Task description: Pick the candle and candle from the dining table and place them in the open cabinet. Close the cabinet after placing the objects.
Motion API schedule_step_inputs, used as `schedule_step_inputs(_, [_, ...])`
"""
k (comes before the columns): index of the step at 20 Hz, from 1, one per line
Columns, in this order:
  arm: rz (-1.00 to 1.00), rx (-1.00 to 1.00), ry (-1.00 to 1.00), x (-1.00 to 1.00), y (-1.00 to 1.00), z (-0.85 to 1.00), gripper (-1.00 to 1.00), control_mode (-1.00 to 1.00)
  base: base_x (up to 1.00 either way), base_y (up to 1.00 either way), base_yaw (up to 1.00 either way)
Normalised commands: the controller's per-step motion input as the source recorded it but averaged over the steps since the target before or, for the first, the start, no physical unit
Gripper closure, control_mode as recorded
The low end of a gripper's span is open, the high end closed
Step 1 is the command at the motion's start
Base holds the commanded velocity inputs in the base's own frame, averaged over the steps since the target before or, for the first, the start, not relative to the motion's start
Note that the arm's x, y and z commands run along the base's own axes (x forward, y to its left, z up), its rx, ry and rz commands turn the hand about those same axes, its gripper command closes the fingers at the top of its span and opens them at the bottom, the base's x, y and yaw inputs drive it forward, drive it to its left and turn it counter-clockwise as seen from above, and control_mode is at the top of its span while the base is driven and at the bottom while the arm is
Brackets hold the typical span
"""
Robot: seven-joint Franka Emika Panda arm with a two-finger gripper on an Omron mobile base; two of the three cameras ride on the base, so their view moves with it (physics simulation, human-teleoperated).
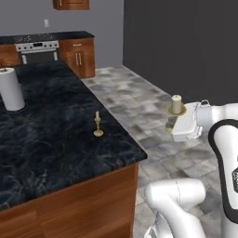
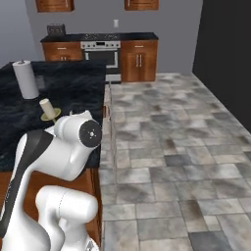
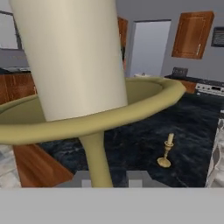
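Black marble dining table (image 1: pixel 56 139) with thin taper candle (image 1: pixel 97 124) and paper-towel roll (image 1: pixel 11 89)

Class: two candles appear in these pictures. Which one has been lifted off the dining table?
The short thick candle on its wide brass dish, held up by the gripper over the floor. The thin taper candle stands on the dining table.

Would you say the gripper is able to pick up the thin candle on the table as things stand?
Probably not yet. The gripper is shut on the thick candle, held off the table's edge over the floor. The thin candle stands upright in the open on the table, with nothing near it.
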Motion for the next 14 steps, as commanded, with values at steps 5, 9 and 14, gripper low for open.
schedule_step_inputs(5, [0.0,0.0,0.0,0.0,0.0,0.0,1.0,1.0,-0.19,0.0,-0.39])
schedule_step_inputs(9, [0.0,0.0,0.0,0.0,0.0,0.0,1.0,1.0,-0.14,0.0,-0.43])
schedule_step_inputs(14, [0.0,0.0,0.0,0.0,0.0,0.0,1.0,1.0,-0.1,0.0,-0.45])
